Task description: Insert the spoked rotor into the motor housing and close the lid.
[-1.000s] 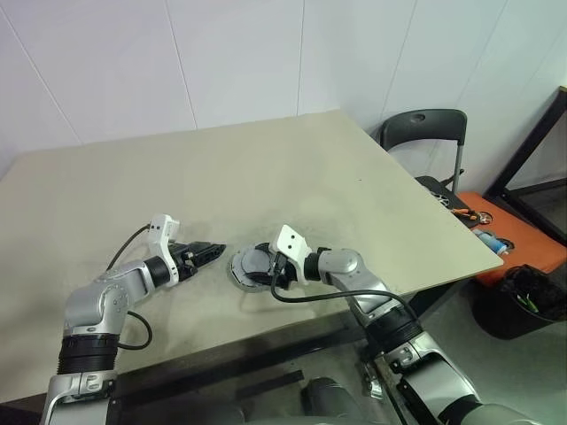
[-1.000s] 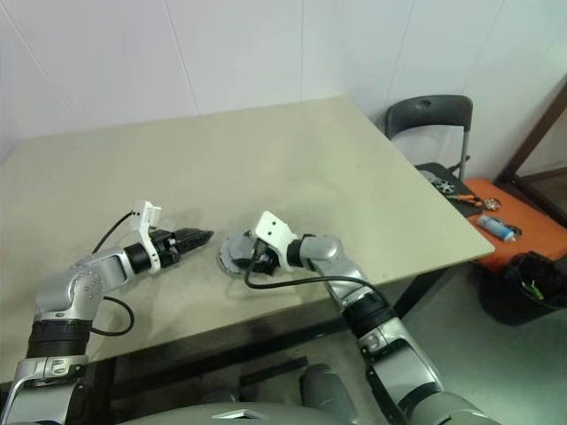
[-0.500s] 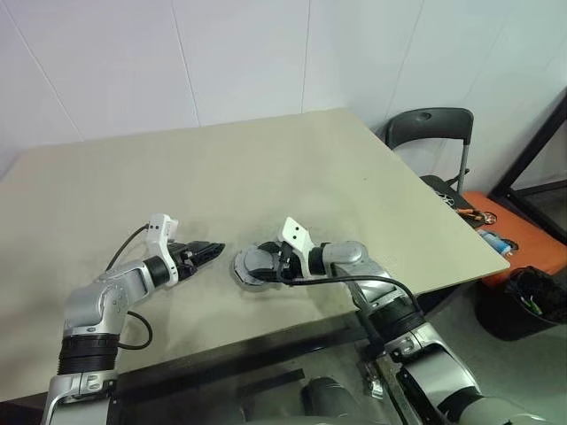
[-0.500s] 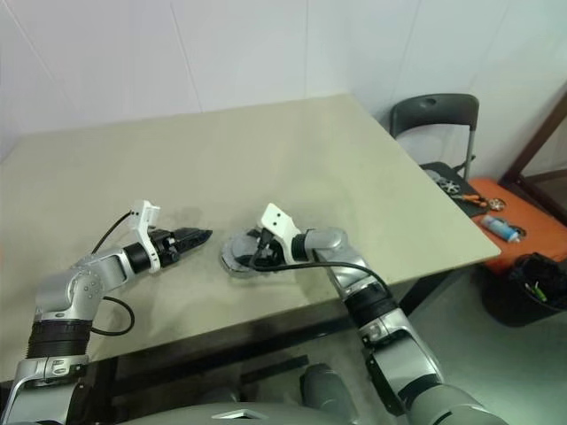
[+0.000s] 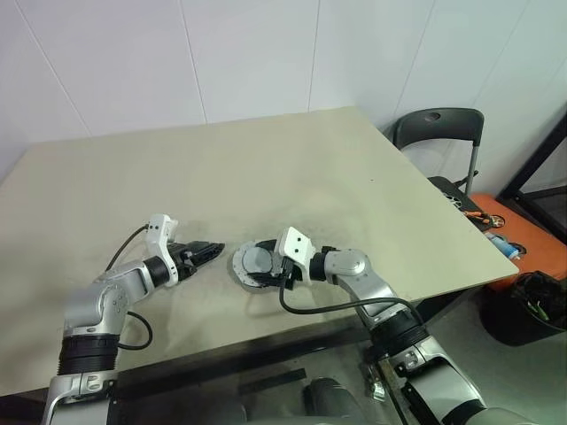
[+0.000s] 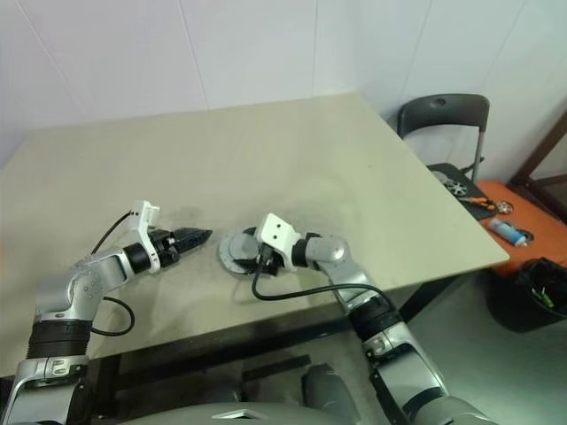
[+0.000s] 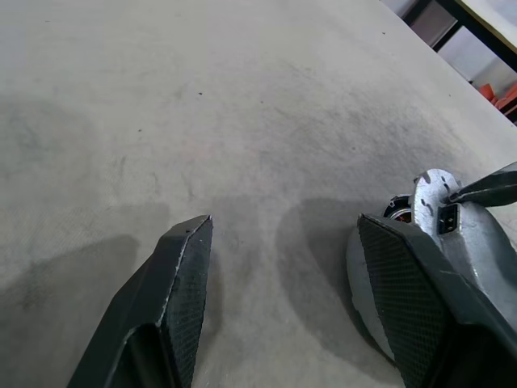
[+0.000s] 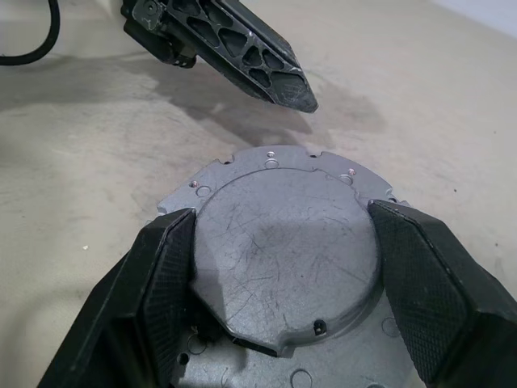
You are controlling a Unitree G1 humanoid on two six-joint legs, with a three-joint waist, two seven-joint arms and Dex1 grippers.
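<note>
Beige table (image 5: 266, 168): lid (image 8: 283, 242) (gripped) over housing (image 8: 323, 376)

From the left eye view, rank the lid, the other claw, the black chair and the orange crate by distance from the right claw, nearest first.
1. The lid: between the right claw fingers, on the motor housing.
2. The left claw: just beyond the lid, on the robot's left.
3. The black chair: off the table's far right corner.
4. The orange crate: on the floor, further right; close to the chair in distance, so this ranking is uncertain.
</note>
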